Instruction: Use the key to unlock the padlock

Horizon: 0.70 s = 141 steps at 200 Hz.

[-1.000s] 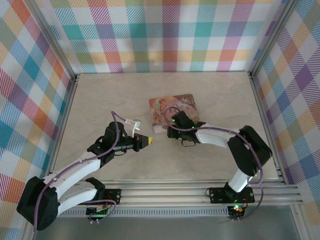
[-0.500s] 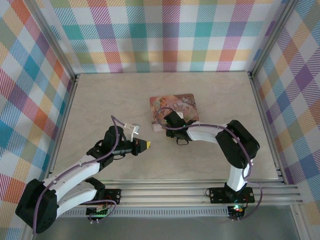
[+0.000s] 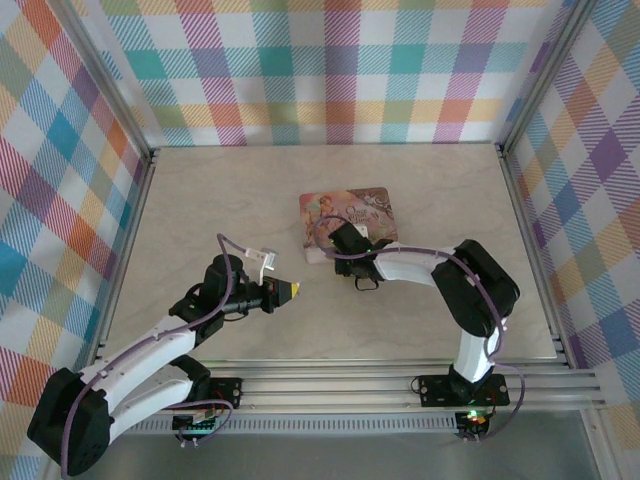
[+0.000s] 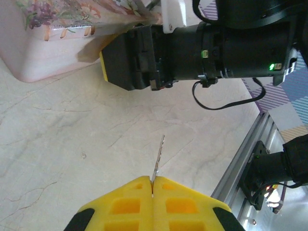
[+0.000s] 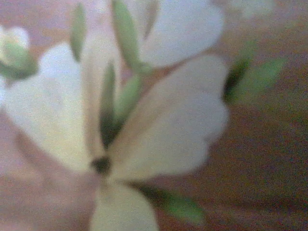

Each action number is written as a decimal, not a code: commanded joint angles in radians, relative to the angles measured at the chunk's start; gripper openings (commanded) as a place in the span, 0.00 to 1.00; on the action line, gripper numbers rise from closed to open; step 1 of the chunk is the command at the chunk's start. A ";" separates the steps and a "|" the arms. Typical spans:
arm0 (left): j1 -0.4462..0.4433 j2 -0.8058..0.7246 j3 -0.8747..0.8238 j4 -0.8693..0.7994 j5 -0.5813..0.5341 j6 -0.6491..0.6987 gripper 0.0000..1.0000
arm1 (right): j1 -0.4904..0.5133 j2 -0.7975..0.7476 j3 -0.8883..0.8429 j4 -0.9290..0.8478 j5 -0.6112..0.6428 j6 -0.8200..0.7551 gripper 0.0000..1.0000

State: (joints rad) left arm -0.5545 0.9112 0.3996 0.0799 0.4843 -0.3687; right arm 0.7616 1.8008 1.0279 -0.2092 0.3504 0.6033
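Ok, current state:
- Table (image 3: 200, 200): pale marbled top, plaid walls (image 3: 330, 70) on three sides, aluminium rail (image 3: 400, 385) along the near edge.
- Right arm (image 3: 470, 290): rises from its base at the near right, then folds back left and runs low over the table toward the tin.
- Left arm (image 3: 150, 350): stretches from the near left up toward centre, with a purple cable (image 3: 228, 262) looped along it.
- Tin (image 3: 350, 210): pink, picture-printed, flat on the table at centre, just beyond both grippers. The right wrist view is a blurred close-up of pale petals and green leaves on a pink-brown ground.
- Right gripper (image 3: 335, 245): at the middle of the tin's near edge. In the left wrist view its black body with a yellow edge sits hard against the tin's pink side. Can't tell whether its fingers are apart or together.
- Left gripper (image 3: 291, 290): just left of the right gripper and near the tin, apart from both, pointing right. Yellow pads (image 4: 130, 202) are pressed together, pinching the key.
- Key (image 4: 158, 156): thin metal blade sticking straight out from between the left pads, above bare table, tip aimed at the right gripper's body and well short of it.
- Padlock: can't tell where it sits from these frames.
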 commanded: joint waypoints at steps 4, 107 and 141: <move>-0.003 -0.019 -0.013 0.005 0.004 0.023 0.00 | 0.001 -0.053 0.037 -0.053 0.033 -0.014 0.50; -0.004 -0.085 -0.026 -0.038 -0.009 0.018 0.00 | -0.004 0.029 0.089 -0.031 0.015 -0.019 0.35; -0.004 -0.099 -0.030 -0.043 -0.012 0.020 0.00 | -0.012 0.030 0.095 -0.029 0.002 -0.027 0.23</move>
State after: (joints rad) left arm -0.5545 0.8295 0.3832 0.0559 0.4805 -0.3691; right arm 0.7586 1.8206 1.0931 -0.2436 0.3660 0.5873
